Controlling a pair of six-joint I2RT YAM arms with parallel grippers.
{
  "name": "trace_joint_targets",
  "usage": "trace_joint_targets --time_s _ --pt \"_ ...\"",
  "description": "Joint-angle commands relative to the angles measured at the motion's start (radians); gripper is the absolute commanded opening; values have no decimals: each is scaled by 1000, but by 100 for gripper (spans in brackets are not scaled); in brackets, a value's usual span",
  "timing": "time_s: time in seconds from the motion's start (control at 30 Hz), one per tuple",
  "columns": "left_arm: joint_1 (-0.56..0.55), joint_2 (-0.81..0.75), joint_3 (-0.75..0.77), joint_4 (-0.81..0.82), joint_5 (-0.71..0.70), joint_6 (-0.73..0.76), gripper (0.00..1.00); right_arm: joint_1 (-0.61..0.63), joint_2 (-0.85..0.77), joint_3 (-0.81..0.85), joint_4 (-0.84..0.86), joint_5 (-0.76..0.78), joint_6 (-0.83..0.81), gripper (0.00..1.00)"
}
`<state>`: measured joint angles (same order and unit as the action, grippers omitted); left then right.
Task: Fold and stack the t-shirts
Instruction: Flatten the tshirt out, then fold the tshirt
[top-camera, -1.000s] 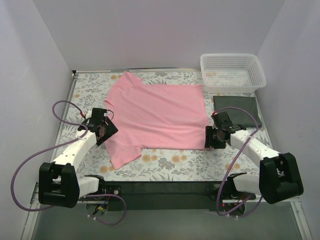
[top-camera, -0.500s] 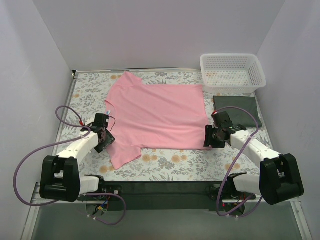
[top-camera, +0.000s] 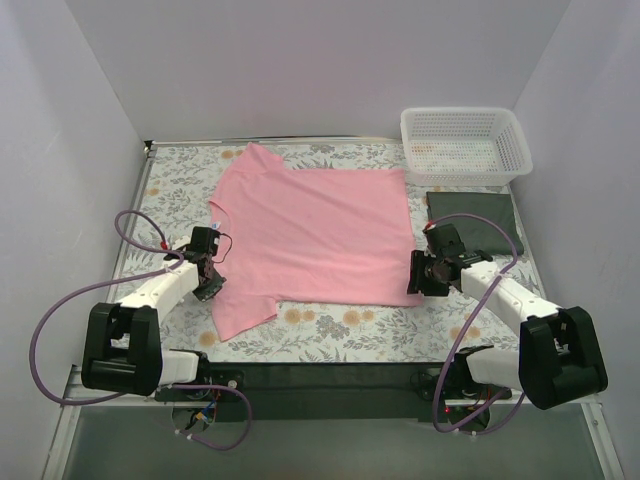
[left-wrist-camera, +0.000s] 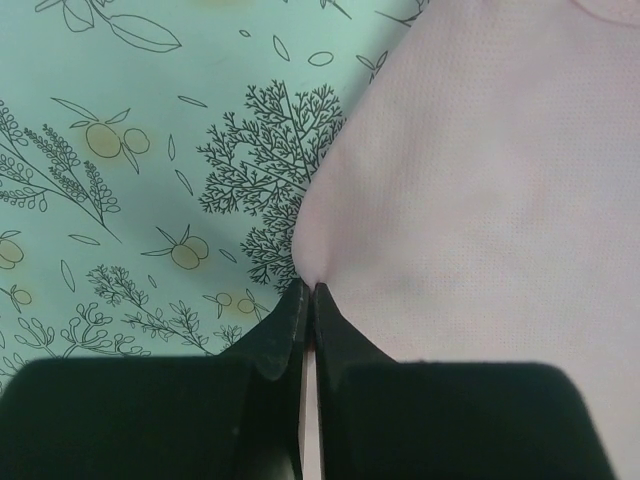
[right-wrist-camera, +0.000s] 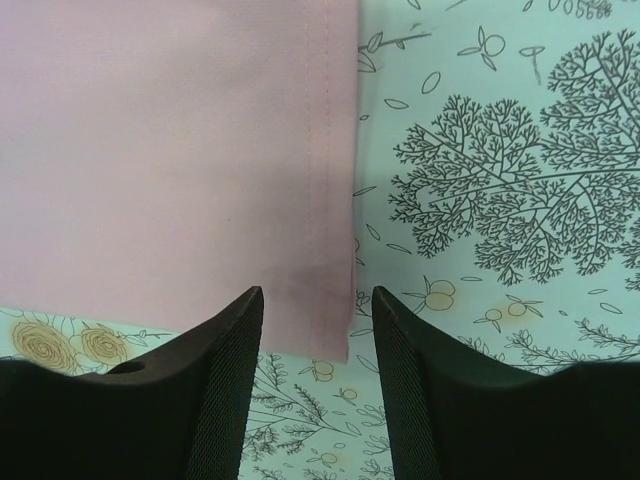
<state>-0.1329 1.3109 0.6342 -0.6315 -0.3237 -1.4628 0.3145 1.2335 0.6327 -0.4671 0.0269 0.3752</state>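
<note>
The light pink t-shirt (top-camera: 310, 235) lies spread flat on the floral surface (top-camera: 340, 335), with the folded dark green t-shirt (top-camera: 478, 215) near its right side. The left hand (left-wrist-camera: 307, 296) is pinched together on the pink cloth's left edge. The right hand (right-wrist-camera: 315, 305) stands apart, one finger on either side of the near hem corner.
</note>
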Motion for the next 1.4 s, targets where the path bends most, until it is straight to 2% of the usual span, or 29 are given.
trace_joint_targets --time_s 0.0,0.1,0.3,0.53,0.63,0.87,0.97,1.0,1.1,1.37 --pt "1 5 -25 -8 43 -7 0 1 -9 -30 10 -11 37 46" --pt "1 -5 -19 -19 44 -2 0 8 -26 -41 2 -59 8 45" --pt "1 -32 -18 -30 38 -4 0 37 -63 -21 -68 -42 -30 44" --pt "1 -39 -18 -34 35 -4 0 40 -58 -53 -74 -32 37 40" --pt "1 -44 -14 -37 29 -10 0 40 -60 -62 -68 43 53 37" --pt "1 -45 -16 -43 18 -19 0 40 -46 -106 -38 27 79 35" --pt "1 -47 -10 -53 15 -24 0 41 -45 -113 -31 19 77 27" --pt "1 -50 -5 -60 15 -28 0 41 -51 -110 -33 12 74 19" --pt "1 -74 25 -114 3 -53 0 40 -71 -90 -60 10 67 1" --pt "1 -171 122 -243 -9 -137 0 40 -114 7 -200 77 22 1"
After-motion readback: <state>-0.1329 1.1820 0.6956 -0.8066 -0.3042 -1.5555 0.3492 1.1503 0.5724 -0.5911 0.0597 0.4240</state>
